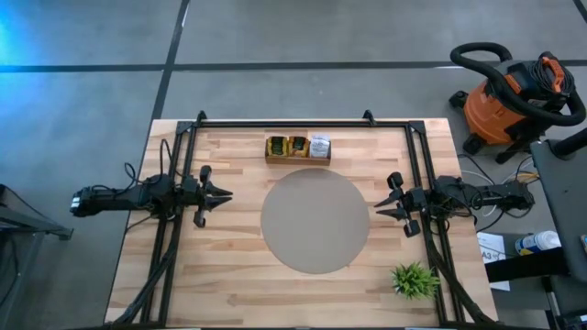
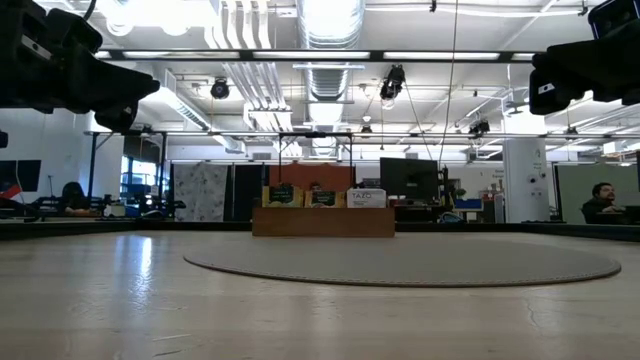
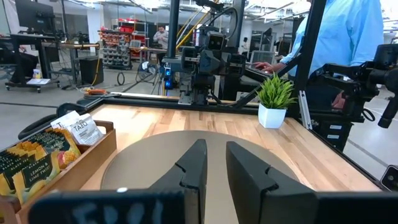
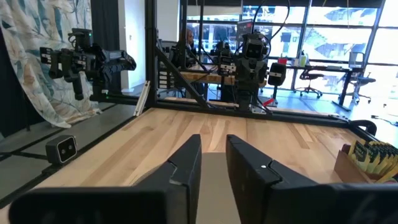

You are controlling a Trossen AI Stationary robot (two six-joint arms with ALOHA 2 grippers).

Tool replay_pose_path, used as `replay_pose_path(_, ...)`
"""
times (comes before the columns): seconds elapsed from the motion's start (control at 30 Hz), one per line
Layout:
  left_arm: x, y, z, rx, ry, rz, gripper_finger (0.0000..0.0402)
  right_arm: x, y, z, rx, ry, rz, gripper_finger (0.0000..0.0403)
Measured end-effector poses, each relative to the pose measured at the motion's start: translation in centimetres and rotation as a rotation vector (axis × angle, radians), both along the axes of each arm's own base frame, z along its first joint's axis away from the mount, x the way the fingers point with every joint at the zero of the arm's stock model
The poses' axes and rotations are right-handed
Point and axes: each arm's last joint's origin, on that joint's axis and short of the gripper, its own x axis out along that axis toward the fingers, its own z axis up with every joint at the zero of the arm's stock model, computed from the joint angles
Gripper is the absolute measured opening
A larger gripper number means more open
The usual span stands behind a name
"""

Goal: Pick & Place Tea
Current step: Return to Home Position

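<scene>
Tea (image 1: 297,147): small flat square packets, all standing inside the brown wooden divided tray (image 1: 298,162) at the far-centre edge of the light wood plank table (image 1: 229,275). Yellow ones fill the tray's left and middle compartments, white ones the right. No loose packets are visible on the table or on the round grey-brown mat (image 1: 315,220) in the middle. Judgement: placing looks done, only the retreat is left.

The left gripper (image 1: 225,194) sits at the table's left side, just off the mat edge, pointing inward. Its jaws are drawn almost together w/ a slim gap, nothing between them. The right gripper (image 1: 377,207) mirrors it on the right side, jaws likewise near-together and empty. Both are well apart from the tray, and in the low view both hang above the tabletop, not touching it.

Doing the home step well, judged from this:
- keep both grippers raised, don't drag across the mat
- pull each arm back along its own side, no swing toward the tray, so the standing packets aren't clipped
- keep jaws near-closed and empty, no need to spread them
- right arm: mind the small green plant in a white pot (image 1: 415,280) at the near-right corner, near its base
- settle symmetric and stop w/o overshoot

Off-table: an orange shop vacuum (image 1: 500,101) beyond the far-right corner, and a person in a blue shirt (image 3: 339,37) past the table on the plant's side.
</scene>
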Motion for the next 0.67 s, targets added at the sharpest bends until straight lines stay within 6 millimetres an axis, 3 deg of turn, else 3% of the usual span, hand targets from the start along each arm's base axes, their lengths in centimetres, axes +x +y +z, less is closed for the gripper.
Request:
replay_pose_path(0.4, 0.0, 0.01, 0.01, 0.0, 0.0, 0.001, 0.0055, 0.0, 0.0, 0.0, 0.0, 0.0, 0.0, 0.0087)
replay_pose_path(0.67, 0.0, 0.0, 0.01, 0.0, -0.001, 0.001, 0.0055, 0.0, 0.0, 0.0, 0.0, 0.0, 0.0, 0.0075)
